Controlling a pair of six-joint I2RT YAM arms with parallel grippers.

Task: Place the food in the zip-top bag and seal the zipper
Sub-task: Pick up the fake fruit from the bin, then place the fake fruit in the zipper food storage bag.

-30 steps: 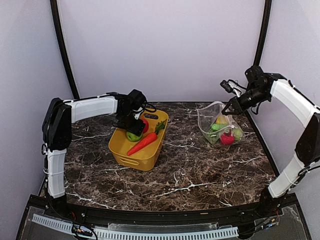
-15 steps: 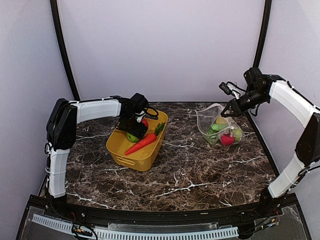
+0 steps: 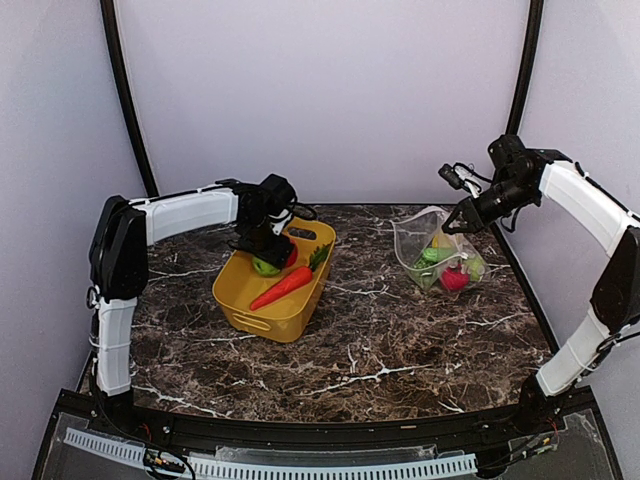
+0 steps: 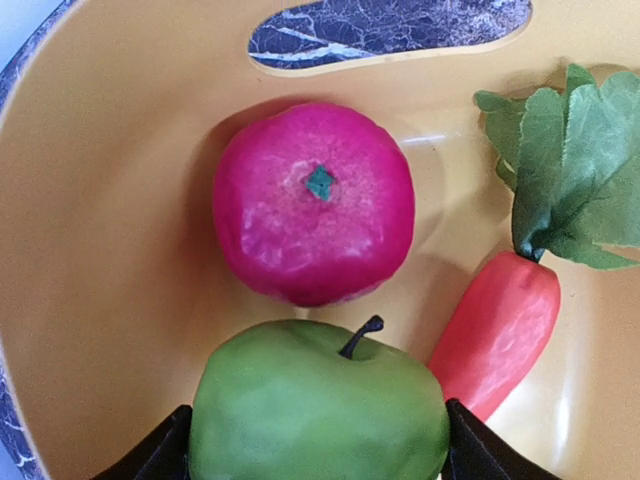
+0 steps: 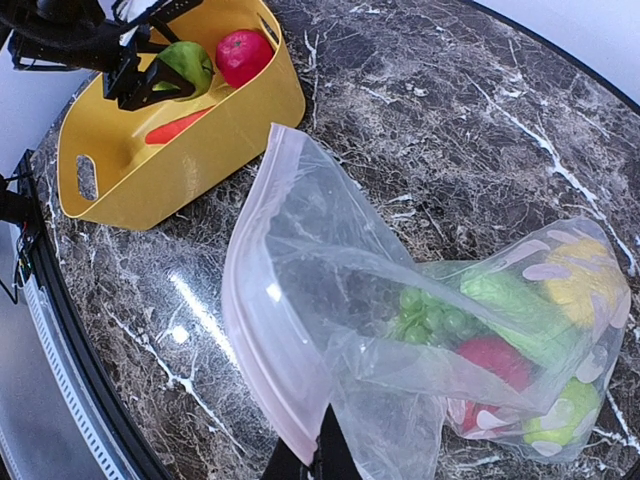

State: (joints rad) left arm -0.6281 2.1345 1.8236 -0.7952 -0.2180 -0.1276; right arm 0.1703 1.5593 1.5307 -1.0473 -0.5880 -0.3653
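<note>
- Food on the left lies in the yellow tub (image 3: 262, 310): a green apple (image 4: 320, 410), a red tomato (image 4: 313, 205) close behind it, and an orange carrot (image 4: 497, 335) with its leafy top (image 4: 570, 170) toward the tub's handle slot. None of these three is bagged yet.
- Reaching down into the tub, the left claw (image 4: 318, 450) has a finger against each flank of the green apple, so it is pinching that fruit. The fingers stand wide only because the apple is wide. Whether the apple is off the tub floor I cannot tell.
- Between the two, the bench (image 3: 380, 340) is bare marble. The tub and the bag are well apart, so each piece likely needs carrying across.
- Further right, the zip-top bag (image 5: 330, 290) rests its bottom on the bench. Green grapes (image 5: 430, 315), a red fruit (image 5: 490, 360), a yellow lemon (image 5: 575, 275) and a lime (image 5: 550, 425) weigh that end down.
- Along the bag's mouth runs the zipper (image 5: 245, 330), its two halves apart and unsealed, with the opening turned toward the tub.
- At the right, the right claw (image 5: 320, 455) is pressed together on the bag's upper lip and lifts it. I judge that this holds the floppy mouth open for the next piece.
</note>
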